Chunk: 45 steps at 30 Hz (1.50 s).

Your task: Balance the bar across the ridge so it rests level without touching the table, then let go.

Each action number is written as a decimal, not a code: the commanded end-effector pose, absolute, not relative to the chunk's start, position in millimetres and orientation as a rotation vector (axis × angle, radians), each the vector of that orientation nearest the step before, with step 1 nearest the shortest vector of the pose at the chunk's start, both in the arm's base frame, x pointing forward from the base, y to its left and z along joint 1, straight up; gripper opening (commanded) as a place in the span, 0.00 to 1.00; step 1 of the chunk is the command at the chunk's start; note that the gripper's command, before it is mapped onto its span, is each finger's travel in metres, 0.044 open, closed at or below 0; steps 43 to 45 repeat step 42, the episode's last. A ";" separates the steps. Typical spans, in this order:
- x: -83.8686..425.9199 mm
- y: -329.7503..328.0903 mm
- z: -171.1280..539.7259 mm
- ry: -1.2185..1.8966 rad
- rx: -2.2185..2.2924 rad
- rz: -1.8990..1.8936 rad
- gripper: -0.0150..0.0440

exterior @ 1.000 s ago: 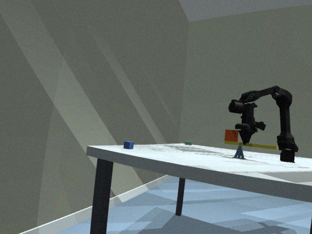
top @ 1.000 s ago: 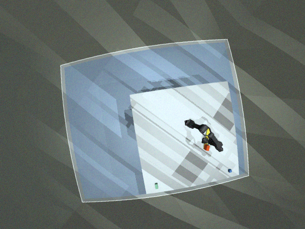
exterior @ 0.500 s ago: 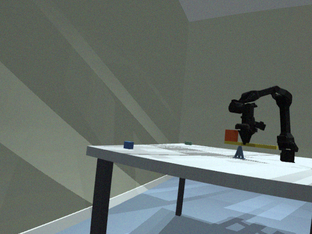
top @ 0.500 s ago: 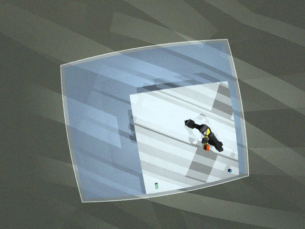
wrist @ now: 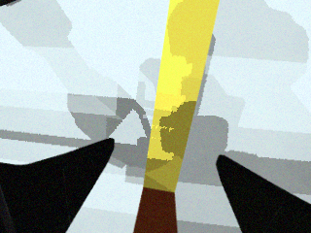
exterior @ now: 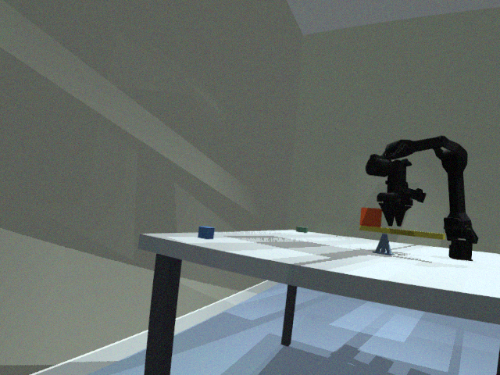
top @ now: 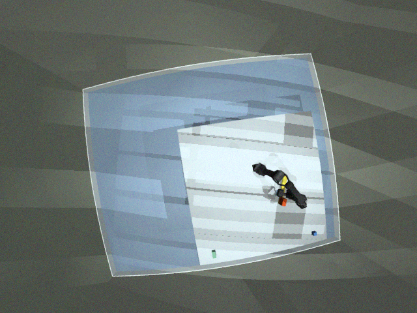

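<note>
- Above the ridge (exterior: 383,244), the arm's jaws stand wide open, gripping nothing, one finger (wrist: 63,182) on either side of the bar (wrist: 181,104).
- Yellow bar rests across the ridge, roughly level, off the counter (exterior: 323,266).
- An orange block (exterior: 370,216) sits at one end of the bar.

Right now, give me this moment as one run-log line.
gripper: open, holding nothing | bar: on ridge, off table, near level | orange block: on bar end
</note>
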State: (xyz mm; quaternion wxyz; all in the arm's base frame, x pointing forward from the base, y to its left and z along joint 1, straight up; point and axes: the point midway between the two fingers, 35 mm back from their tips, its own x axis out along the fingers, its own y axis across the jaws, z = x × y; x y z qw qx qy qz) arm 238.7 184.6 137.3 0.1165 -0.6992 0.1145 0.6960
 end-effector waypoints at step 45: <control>236.8 183.1 216.9 0.310 -2.059 2.005 1.00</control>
